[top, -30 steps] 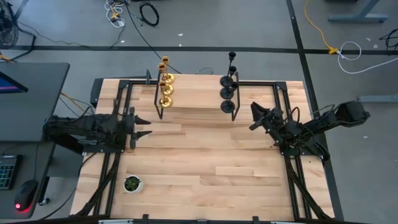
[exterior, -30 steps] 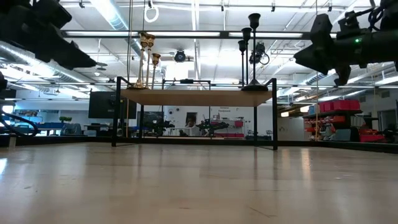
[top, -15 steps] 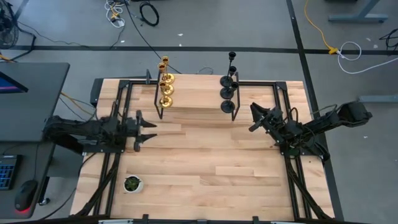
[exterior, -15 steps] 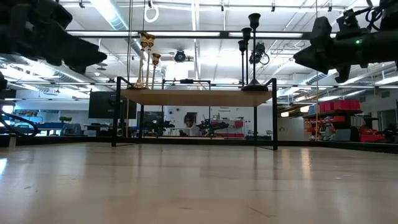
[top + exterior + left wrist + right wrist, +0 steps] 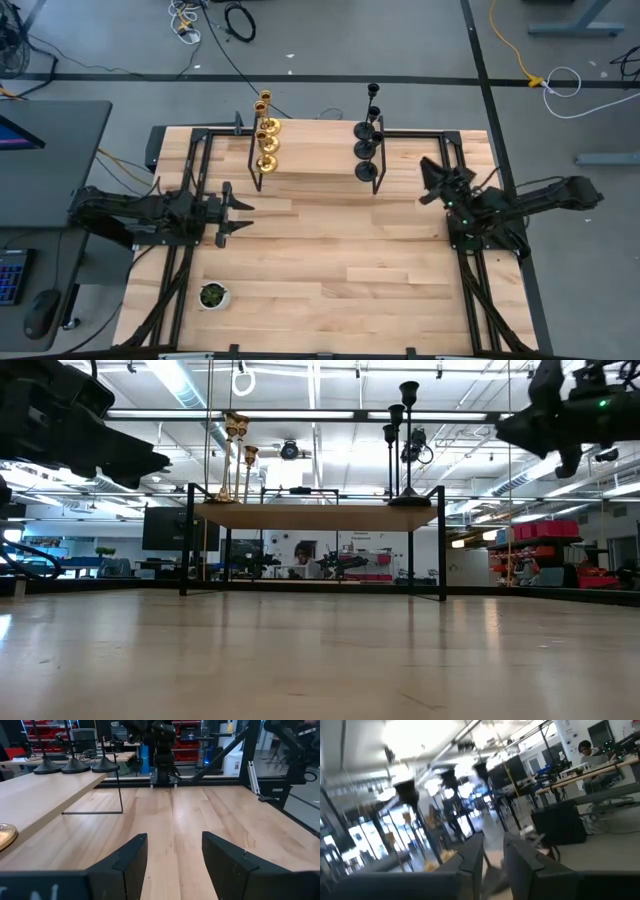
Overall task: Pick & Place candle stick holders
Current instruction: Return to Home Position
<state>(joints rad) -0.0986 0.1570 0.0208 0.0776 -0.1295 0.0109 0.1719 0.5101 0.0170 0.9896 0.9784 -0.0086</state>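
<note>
Three gold candle stick holders [image 5: 265,140] and three black ones [image 5: 368,140] stand on their round bases on a raised wooden shelf [image 5: 315,155] at the table's far side. They also show in the low view, gold [image 5: 235,455] and black [image 5: 400,440]. My left gripper [image 5: 245,210] is open and empty above the table, left of the shelf and nearer than it. Its wrist view [image 5: 174,855] shows the black bases [image 5: 75,766]. My right gripper [image 5: 424,178] hangs in the air right of the black holders, tipped upward, with its fingers a narrow gap apart [image 5: 493,852] and empty.
A small white pot with a green plant [image 5: 212,295] stands near the table's front left corner. Black frame rails [image 5: 190,180] run along the table's left and right sides. The shelf stands on thin black legs [image 5: 186,540]. Bare wood lies in front of the shelf.
My left gripper has gone a little toward the table's right edge, staying open and level. My right gripper has drawn back toward the table's right edge and risen, tipping upward away from the black holders. The holders have not moved.
</note>
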